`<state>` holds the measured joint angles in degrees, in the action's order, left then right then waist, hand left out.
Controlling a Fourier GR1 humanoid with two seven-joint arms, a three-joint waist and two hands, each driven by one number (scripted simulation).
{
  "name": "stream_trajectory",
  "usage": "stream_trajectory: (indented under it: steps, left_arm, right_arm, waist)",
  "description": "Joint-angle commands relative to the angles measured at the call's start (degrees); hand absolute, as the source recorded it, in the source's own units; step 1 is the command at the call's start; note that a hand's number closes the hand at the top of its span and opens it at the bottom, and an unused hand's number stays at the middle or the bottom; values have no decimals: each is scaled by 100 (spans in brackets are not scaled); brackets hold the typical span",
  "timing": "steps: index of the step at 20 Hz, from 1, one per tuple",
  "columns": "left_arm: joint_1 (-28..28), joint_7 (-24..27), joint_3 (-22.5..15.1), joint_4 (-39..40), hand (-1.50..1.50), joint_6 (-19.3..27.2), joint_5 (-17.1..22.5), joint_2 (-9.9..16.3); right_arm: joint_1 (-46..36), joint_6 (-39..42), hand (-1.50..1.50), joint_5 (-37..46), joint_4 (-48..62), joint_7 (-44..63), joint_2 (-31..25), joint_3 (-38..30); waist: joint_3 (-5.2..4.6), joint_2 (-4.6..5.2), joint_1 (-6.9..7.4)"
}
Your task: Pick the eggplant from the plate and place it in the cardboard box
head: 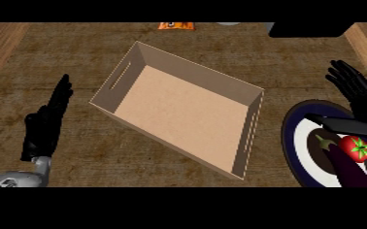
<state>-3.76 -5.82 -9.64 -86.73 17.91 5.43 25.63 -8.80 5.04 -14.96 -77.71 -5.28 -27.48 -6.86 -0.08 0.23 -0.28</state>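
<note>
Cardboard box (183,114): sits open and empty at the middle of the brown desk (72,43), turned at an angle, slot handles cut in its short walls.
Eggplant (344,162): dark purple, lying on the plate (294,140) at the right edge of the head view, partly cut off by the frame; not yet picked up.
Tomato (356,148): red, green-topped, resting against the eggplant on the same plate.
Right hand (347,85): black, fingers straight and spread, holding nothing, above the plate's far side near the right edge.
Left hand (46,121): resting unclenched on the left, fingers up, well apart from the box.
Risk at the grasp: the tomato touches the eggplant, so fingers closing on one could shove or catch the other, likely rolling the tomato off the plate.
Risk in transit: the box's near wall stands between plate and floor of the box; a low carry would probably clip the rim and skew the box.
Risk of view: with the eggplant half out of frame, the grasp point is hard to judge.
</note>
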Motion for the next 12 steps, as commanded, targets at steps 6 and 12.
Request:
stream_trajectory:
  steps: [6,12]
  left_arm:
    - [142,338,-96,345,0,-216,-291,-200]
    - [84,116,-158,90,0,-167,-324,-269]
  right_arm:
    - [294,1464,-150,259,1025,-915,-1181,-432]
    - [112,2276,-150,1215,755,-552,-2482,190]
  waist:
    - [11,4,7]
    - [4,-4,71]
